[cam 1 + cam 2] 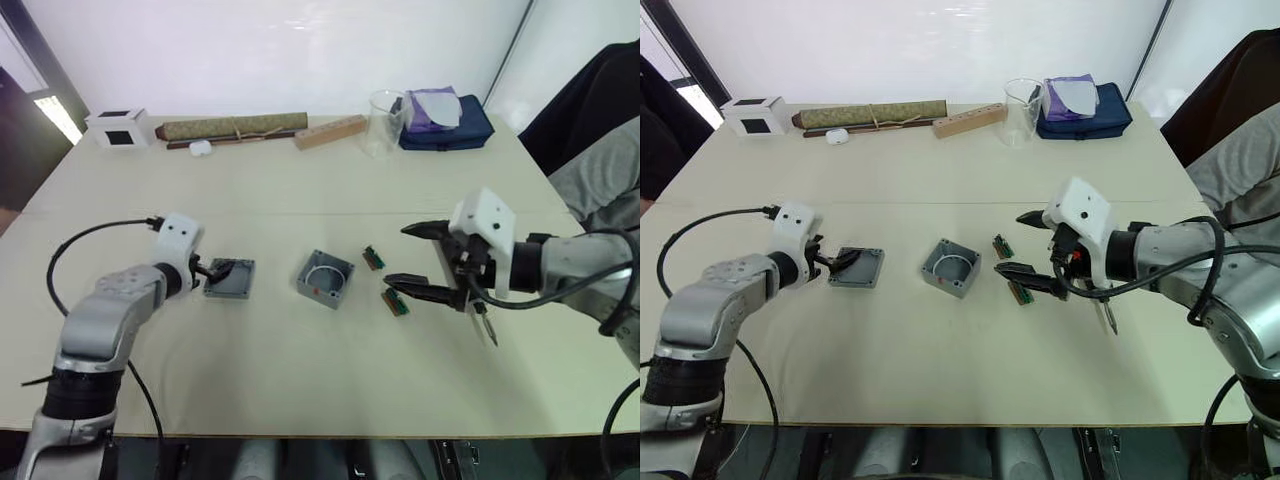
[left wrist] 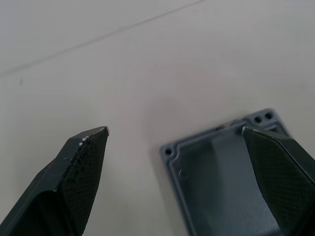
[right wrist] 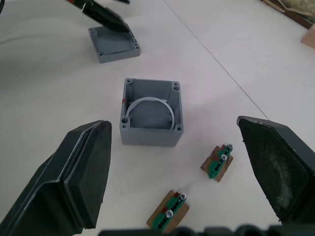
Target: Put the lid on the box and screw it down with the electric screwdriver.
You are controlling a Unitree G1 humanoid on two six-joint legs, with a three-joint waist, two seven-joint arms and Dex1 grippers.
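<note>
- Left hand point(image 1: 212, 270), lower left of the frame: fingers apart, one fingertip over the lid point(image 1: 230, 279), which lies underside up on the counter point(image 1: 300, 190).
- Right hand point(image 1: 418, 262), right of centre: fingers wide apart, empty.
- Box point(image 1: 325, 279), centre: open, between lid and right hand.
- Electric screwdriver point(image 1: 486, 325): on the counter by the right hand.

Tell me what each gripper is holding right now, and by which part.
Nothing is held. The left gripper is open, straddling one edge of the lid, which lies on the table. The right gripper is open and empty, short of the box.
</note>
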